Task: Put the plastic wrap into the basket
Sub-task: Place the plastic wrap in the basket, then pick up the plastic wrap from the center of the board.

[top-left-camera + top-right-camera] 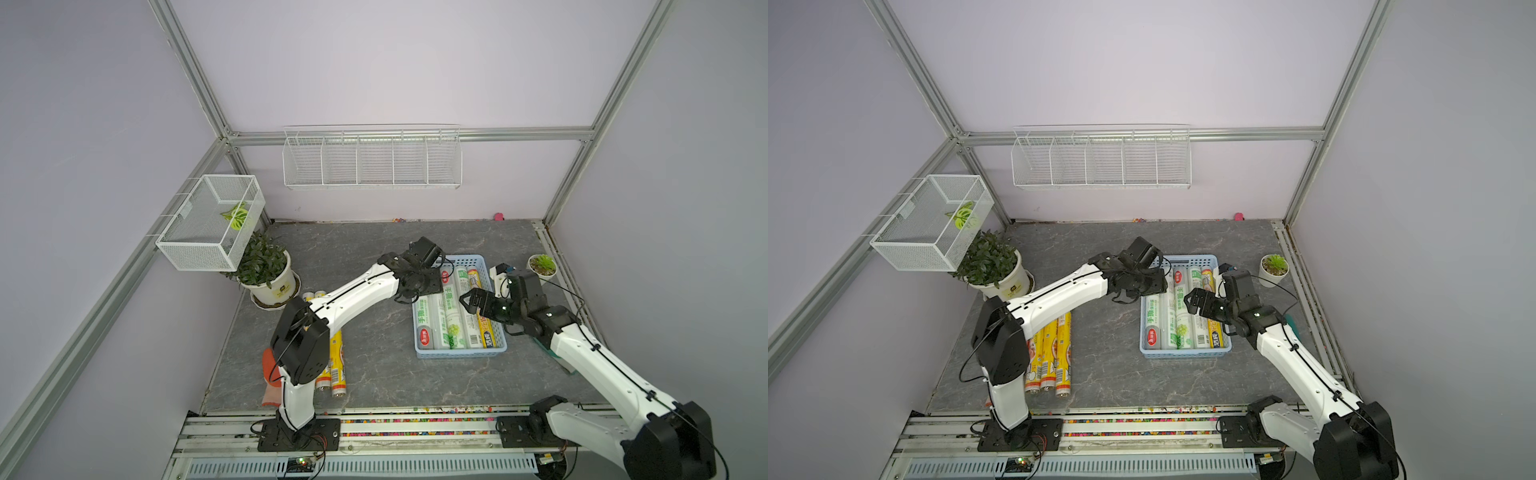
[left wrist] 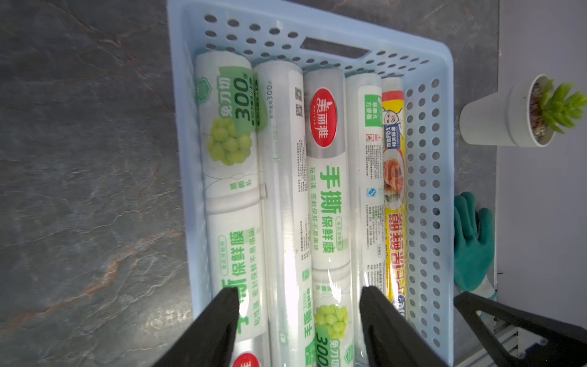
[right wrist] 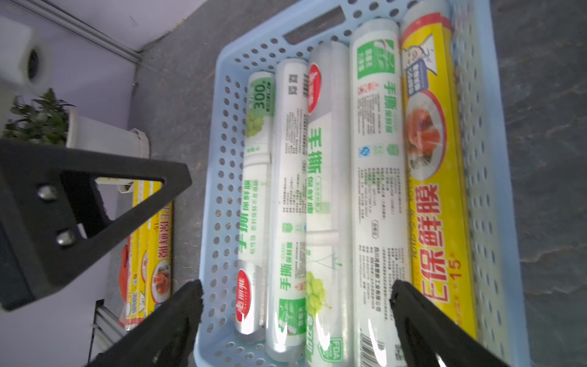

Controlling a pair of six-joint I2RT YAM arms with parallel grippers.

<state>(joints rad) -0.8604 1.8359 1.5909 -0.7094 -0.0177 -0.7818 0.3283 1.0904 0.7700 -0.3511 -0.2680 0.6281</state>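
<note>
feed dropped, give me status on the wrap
Left gripper, right gripper open, empty, above basket. Five rolls inside; three yellow rolls remain on table. Nothing blocking.

Two slender arms, left arm point(image 1: 361, 296) and right arm point(image 1: 590, 353), alike in build: glossy white shells with small dark screw holes, joined by blocky matte-black housings at shoulder, elbow and wrist. Thin black cable point(image 1: 623, 371) clipped along each white link, looping loose at the joints. Flat black base plate point(image 1: 299, 434) under each arm. Small pale lit dots point(image 1: 504, 308) on the right arm's black wrist housing. Left gripper point(image 2: 298, 294) and right gripper point(image 3: 297, 286) all black, with long tapering fingers; seen side-on, an open triangular finger frame bearing two silver screws point(image 3: 47, 192).
</note>
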